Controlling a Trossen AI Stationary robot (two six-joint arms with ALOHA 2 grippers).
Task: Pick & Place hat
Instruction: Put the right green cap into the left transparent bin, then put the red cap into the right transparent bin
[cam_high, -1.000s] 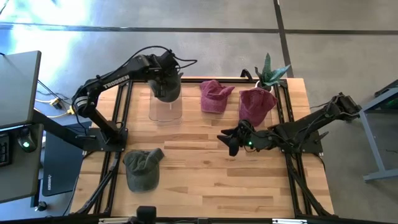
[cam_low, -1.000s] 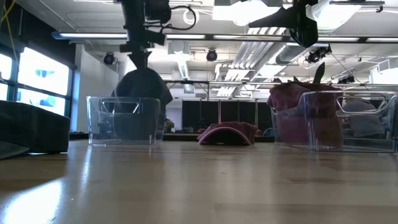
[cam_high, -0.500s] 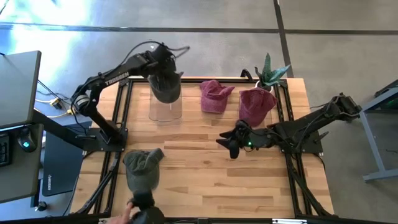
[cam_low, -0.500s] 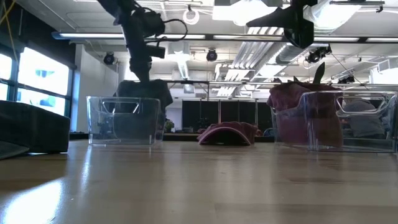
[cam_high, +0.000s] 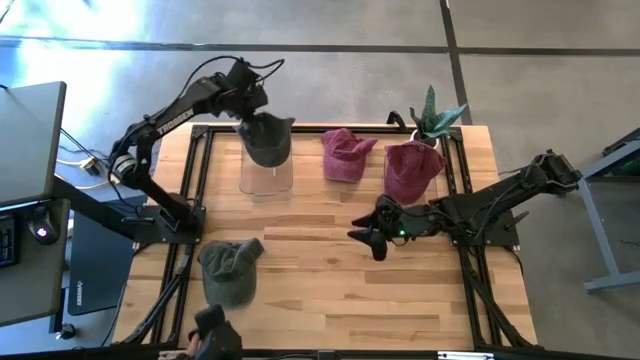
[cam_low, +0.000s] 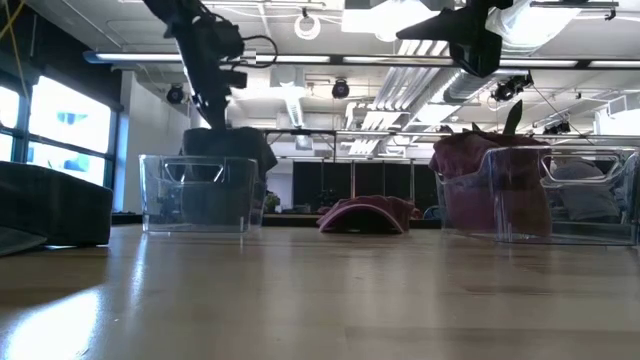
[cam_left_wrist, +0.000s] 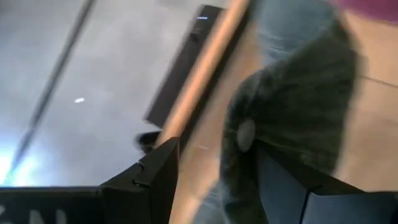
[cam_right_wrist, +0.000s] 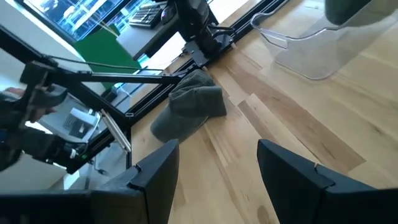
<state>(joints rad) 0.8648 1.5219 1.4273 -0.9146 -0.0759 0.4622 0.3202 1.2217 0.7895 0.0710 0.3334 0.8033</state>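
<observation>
High view: left end effector spread above soft grey hat; clear rounded bin.

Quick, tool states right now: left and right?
Left tool: open, just off the dark hat sitting in the clear bin.
Right tool: open, empty, over the table's middle.
</observation>
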